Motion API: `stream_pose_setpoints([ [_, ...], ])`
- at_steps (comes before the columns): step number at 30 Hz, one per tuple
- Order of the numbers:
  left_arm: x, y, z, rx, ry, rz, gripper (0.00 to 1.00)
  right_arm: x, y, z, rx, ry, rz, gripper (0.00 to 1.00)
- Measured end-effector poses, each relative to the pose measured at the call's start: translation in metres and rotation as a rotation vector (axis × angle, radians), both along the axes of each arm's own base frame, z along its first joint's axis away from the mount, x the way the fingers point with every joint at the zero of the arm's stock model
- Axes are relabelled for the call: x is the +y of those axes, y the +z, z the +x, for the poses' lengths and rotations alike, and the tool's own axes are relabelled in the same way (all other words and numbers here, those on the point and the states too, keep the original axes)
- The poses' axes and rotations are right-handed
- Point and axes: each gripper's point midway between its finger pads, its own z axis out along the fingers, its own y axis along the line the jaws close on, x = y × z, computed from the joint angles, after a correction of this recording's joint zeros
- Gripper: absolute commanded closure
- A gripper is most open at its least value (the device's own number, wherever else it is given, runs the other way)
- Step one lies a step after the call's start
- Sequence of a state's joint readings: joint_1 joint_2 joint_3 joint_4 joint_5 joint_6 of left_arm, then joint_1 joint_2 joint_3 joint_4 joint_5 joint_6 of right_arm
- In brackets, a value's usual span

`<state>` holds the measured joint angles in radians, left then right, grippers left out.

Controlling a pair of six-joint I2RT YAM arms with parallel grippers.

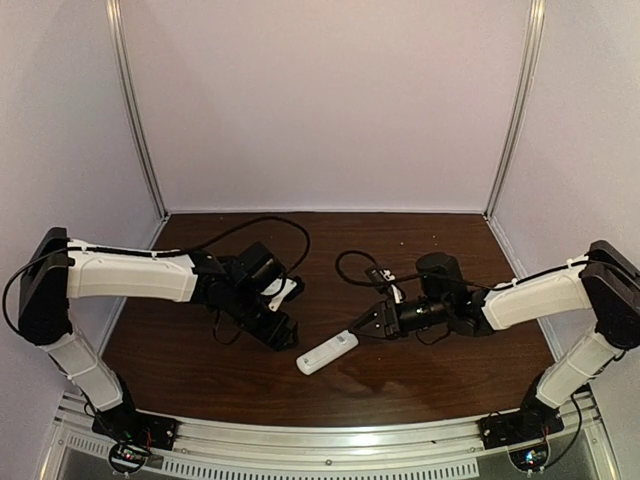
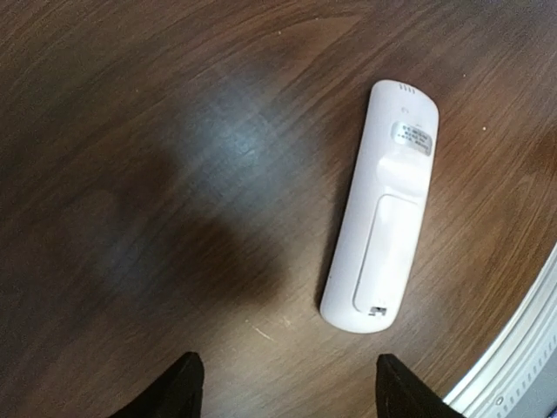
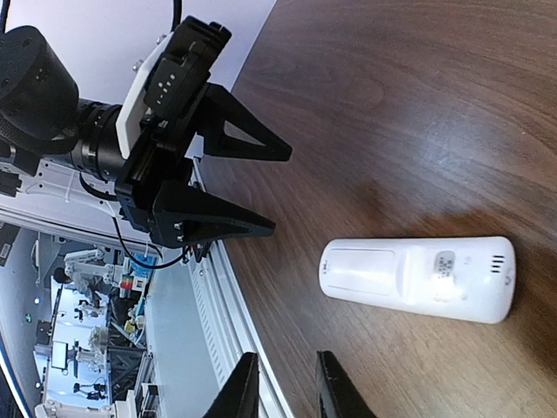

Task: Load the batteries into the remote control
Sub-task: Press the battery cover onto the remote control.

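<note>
1. Nearest is the metal rail (image 1: 330, 437) along the near edge, with both arm bases bolted to it, left and right. This leaves the whole surface (image 1: 420, 250) within reach of both arms.
2. Just beyond the rail, near the middle, the remote control (image 1: 327, 353) lies flat on its face with its back up. That is the side loading needs, since the battery recess is there.
3. In the left wrist view the recess cover (image 2: 387, 252) appears to be in place, below a small silver label (image 2: 412, 138). I judge that it must come off first.
4. The left claw (image 1: 283, 337) hangs just left of the remote, not touching it. Its jaws are wide apart and empty, which suits grasping or steadying the handset.
5. The right claw (image 1: 362, 322) points at the remote's far right end, close to it but apart. Its jaws are only narrowly apart, with nothing between them, which suits prying a cover or nudging the handset.
6. No batteries show in any view, so I cannot say where they lie.
7. The surface is dark brown wood grain with a soft sheen, and black cables (image 1: 262, 226) loop over it behind the wrists.
8. Farthest back, pale lilac walls (image 1: 320, 100) close in the left, far and right sides, joined by metal corner posts (image 1: 135, 110). Past the near rail, the right wrist view shows a cluttered workshop.
</note>
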<state>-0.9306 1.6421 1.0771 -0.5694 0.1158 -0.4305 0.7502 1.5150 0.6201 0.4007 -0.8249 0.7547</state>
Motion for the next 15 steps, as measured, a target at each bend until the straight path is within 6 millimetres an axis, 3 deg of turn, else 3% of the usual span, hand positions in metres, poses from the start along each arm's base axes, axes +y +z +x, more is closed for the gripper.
stream_pose_setpoints([
  [7,0.003,-0.008,-0.01,0.031,0.106,-0.119,0.25,0.04,-0.012,-0.011,0.01,0.061,-0.023,0.82],
  [15,-0.002,-0.012,-0.013,0.066,0.196,-0.233,0.28,0.065,-0.033,-0.015,0.041,0.085,-0.057,0.86],
])
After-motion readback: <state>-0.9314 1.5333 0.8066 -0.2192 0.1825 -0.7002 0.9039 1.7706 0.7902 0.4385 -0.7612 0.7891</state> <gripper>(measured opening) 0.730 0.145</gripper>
